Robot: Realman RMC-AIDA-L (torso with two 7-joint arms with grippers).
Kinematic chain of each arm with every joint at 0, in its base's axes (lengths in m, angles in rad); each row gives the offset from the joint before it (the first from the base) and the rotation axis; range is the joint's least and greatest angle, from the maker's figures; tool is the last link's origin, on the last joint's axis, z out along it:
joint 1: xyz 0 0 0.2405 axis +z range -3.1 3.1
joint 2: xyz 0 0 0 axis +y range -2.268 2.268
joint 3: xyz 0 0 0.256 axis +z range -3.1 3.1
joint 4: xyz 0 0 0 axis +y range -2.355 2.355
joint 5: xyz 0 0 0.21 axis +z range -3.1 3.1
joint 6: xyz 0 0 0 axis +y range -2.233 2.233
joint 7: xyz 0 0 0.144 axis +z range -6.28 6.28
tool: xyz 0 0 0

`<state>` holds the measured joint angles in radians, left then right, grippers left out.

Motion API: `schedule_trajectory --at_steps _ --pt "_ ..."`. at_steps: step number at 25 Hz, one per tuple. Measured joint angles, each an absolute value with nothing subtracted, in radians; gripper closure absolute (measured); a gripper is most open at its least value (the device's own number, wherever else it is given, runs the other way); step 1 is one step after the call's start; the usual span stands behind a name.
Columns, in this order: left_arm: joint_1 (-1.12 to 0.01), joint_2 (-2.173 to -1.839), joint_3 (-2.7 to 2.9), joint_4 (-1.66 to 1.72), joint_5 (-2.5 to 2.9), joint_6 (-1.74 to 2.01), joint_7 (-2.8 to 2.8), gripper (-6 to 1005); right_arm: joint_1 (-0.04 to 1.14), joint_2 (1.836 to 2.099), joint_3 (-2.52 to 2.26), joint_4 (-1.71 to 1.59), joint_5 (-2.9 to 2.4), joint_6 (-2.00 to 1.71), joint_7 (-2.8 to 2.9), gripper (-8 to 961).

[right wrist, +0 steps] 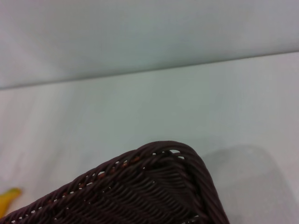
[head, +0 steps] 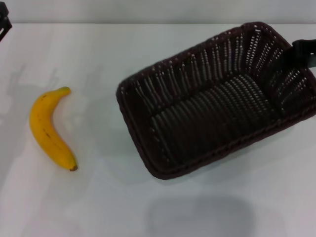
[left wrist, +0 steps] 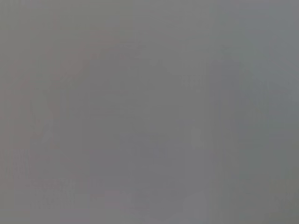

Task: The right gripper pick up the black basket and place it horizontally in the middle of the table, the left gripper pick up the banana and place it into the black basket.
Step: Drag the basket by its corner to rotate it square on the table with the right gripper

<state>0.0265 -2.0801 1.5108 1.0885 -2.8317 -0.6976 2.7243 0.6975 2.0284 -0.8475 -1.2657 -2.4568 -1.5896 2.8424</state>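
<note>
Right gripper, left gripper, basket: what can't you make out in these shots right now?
- Right gripper: cut off by the head view's right edge at the black basket; grip unclear.
- Left gripper: only a dark sliver at the head view's left edge.
- Left wrist view: blank grey.
- Banana: mostly cut off by the right wrist view's left edge.

A pale grey wall [head: 158,10] runs across twelve o'clock behind a white, faintly glossy tabletop [head: 98,207], where soft even light leaves dim shadows near six and nine o'clock.
</note>
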Motion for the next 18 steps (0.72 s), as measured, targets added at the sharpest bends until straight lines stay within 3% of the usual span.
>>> schedule_trajectory --at_steps 18 --pt "0.026 -2.080 1.511 1.083 -2.824 -0.700 2.715 120 0.573 2.028 -1.117 -1.218 -2.188 -1.319 2.844 791"
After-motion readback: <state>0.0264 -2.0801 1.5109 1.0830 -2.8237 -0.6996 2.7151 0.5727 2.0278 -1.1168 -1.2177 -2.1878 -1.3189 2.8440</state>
